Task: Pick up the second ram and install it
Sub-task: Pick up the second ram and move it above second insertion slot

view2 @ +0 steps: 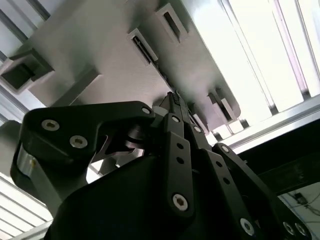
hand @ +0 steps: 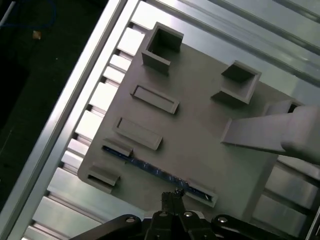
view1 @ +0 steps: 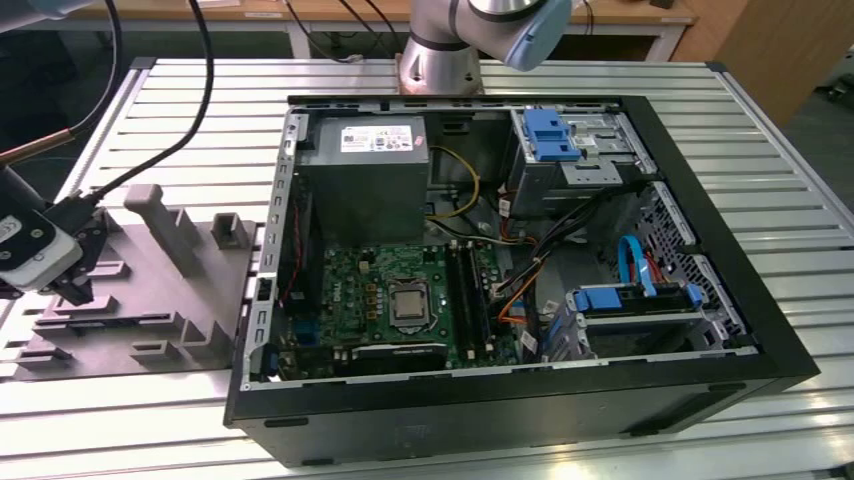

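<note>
Worktop (view1: 761, 140): slatted metal, carrying everything else.
Computer case (view1: 507, 425): open, motherboard exposed.
Fixture (view1: 180, 300): grey holder tray, beside the case on the exterior view's left.
Tool (hand: 173, 194): over the fixture, pinched closed on the second ram (hand: 145, 166).
Second ram: on edge in a fixture slot, apart from the case.

Gripper (view1: 78, 285) held low at the exterior view's left, fingers together.
The arm (view1: 447, 40) stands on its base at the far side. In both wrist views the black fingers (hand: 168, 202) (view2: 177, 107) meet tip to tip, their linkages splayed out behind.
</note>
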Motion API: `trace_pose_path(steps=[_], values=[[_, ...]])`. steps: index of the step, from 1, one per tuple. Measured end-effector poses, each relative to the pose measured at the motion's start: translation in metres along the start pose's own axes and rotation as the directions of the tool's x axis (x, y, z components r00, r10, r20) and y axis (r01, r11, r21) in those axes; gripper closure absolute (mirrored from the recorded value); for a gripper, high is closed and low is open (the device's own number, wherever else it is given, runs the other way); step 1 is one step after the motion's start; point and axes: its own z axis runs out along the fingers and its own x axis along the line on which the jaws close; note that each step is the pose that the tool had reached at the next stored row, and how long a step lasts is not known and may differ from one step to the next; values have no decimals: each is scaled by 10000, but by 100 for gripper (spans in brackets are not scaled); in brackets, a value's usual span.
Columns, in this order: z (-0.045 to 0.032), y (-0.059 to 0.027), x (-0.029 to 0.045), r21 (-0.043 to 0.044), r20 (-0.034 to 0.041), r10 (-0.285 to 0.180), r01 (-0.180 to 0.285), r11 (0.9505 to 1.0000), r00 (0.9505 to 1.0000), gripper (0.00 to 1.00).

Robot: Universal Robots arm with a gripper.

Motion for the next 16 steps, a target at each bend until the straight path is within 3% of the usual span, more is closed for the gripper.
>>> trace_pose_path(steps=[4, 8, 13, 16], values=[[3, 0, 0, -24, -32, -728, 728, 9973, 9973, 90], [6, 0, 0, -49, -62, -1441, 1441, 9896, 9895, 90], [10, -1, 0, -83, -96, -2334, 2333, 9724, 9723, 90], [12, -1, 0, -106, -116, -2870, 2869, 9579, 9579, 90]])
